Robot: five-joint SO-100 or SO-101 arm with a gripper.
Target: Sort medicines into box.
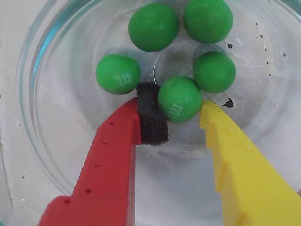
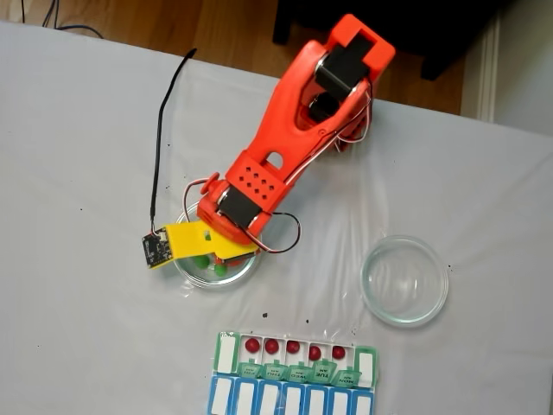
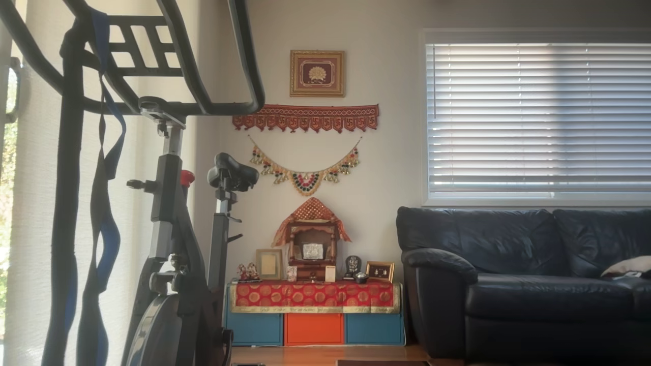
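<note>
We see a white tablecloth (image 2: 86,156) covering the table in the fixed view, and on it the orange arm (image 2: 294,130) reaching down toward the left glass dish (image 2: 251,270). A second glass dish (image 2: 404,281) sits well apart to the right, with nothing in it. Along the near edge lies the white pill organiser with green lids (image 2: 295,356); its lids stand open and five dark red balls (image 2: 293,347) rest one to a compartment in the middle cells. Touching it below is a blue-and-white organiser row (image 2: 294,399).

In the wrist view we look straight into the glass dish (image 1: 42,117), where five green balls (image 1: 153,27) lie in a loose ring. The gripper (image 1: 170,112) is down inside the dish, its red finger (image 1: 113,155) on the left carrying a dark foam pad (image 1: 151,122), its yellow finger (image 1: 235,160) on the right. The jaws are parted, with one green ball (image 1: 179,99) between them: the pad touches the ball's left side, the yellow tip stands just beside its right. We cannot tell whether they grip it yet.

The other view shows a living room with a dark sofa (image 3: 524,284) and an exercise bike (image 3: 178,244).
</note>
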